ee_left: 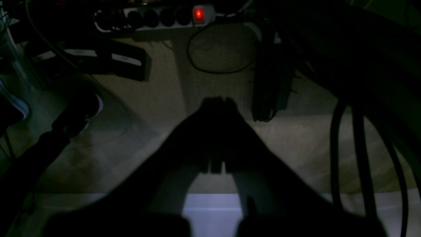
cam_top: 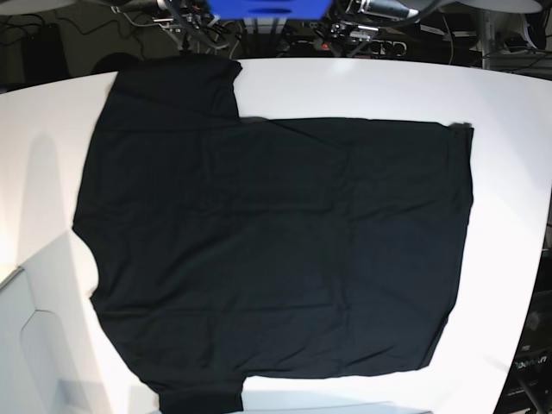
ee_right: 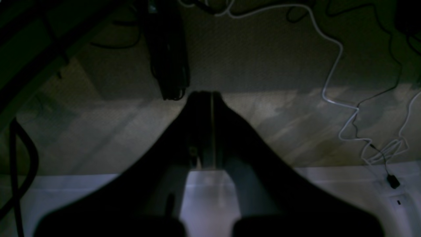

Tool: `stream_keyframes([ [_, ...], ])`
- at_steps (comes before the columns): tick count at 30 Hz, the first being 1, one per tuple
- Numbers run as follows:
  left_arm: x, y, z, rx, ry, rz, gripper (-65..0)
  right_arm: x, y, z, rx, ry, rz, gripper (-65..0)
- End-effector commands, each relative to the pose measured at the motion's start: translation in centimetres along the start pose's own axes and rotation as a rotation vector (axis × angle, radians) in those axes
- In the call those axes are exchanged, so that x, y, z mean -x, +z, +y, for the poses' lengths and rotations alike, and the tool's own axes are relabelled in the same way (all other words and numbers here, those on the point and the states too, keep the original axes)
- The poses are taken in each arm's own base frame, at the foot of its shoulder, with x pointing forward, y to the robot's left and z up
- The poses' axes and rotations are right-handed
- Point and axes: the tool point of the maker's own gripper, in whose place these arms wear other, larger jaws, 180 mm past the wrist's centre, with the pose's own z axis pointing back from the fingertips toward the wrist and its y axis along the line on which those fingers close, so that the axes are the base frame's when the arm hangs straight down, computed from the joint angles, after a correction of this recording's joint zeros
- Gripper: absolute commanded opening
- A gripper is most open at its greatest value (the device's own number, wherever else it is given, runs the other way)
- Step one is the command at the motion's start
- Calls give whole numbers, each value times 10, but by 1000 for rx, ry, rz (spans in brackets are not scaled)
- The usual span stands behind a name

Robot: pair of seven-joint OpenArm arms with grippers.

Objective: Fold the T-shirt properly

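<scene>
Base view gives me the T-shirt (cam_top: 276, 259) spread flat and nearly smooth on the white table (cam_top: 509, 129), plain black cloth, sleeves at the far-left and near edges, bottom sleeve cut off. My wrist views are dim: left gripper (ee_left: 217, 100) and right gripper (ee_right: 205, 95) both pinched closed, empty, over carpet with a power strip (ee_left: 158, 18) and white cable (ee_right: 332, 69).

Dim, murky wrist views; bright, evenly lit base view.
</scene>
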Motion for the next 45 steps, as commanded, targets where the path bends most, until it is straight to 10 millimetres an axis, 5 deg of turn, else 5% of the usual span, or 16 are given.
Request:
stream_keyframes([
  [1, 3, 0, 3, -10, -1, 3, -650, 4, 0, 6, -28, -8, 5, -650],
  [45, 5, 0, 17, -30, 5, 3, -650, 11, 0, 6, -29, -14, 14, -650],
])
